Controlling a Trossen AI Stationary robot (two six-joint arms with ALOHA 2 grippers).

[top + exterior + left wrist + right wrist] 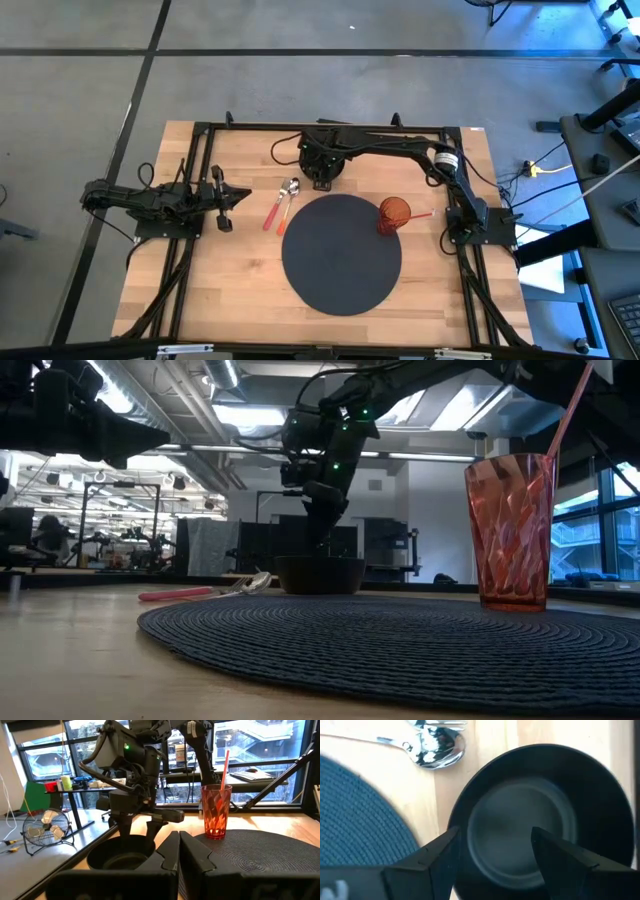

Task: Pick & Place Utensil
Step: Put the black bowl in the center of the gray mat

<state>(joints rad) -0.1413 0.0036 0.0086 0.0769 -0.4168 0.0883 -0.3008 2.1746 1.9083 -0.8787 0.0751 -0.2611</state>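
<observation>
right pincer (pixel 492 852) is part open, holding nothing, hanging straight over the black bowl (pixel 540 815) near the middle of the table's (pixel 240 290) far edge. One finger (pixel 427 862) sits over the near rim, the other (pixel 570 865) over the inside of the bowl

left pincer (pixel 177 855) is closed and empty, parked by the table's left edge, pointing across toward the bowl

the utensils are the spoon (pixel 291 190) and the pink-handled piece (pixel 272 213) beside it, lying on bare wood just left of the bowl, between it and the left arm, off the dark round mat (pixel 341 253). Spoon bowl end shows in the right wrist view (pixel 437 747), near the bowl's rim but apart from it

risks from here, as I read it:
- pincer is lined up on the bowl, not the utensil. Dropping now probably grabs or shoves the bowl
- fingers straddle the rim. A descent could push one finger onto the edge, tip or skid the bowl into the spoon and knock both utensils out of pose
- spoon lies flat on wood, thin and shiny. Likely to slip or rotate out of a grasp unless the fingers land square across the handle
- the two utensils lie close together, so a part-open approach could catch both or flick one aside
- red cup with straw (pixel 393 215) stands on the mat's right side. A carry across the mat could clip it, it looks light and top-heavy
</observation>
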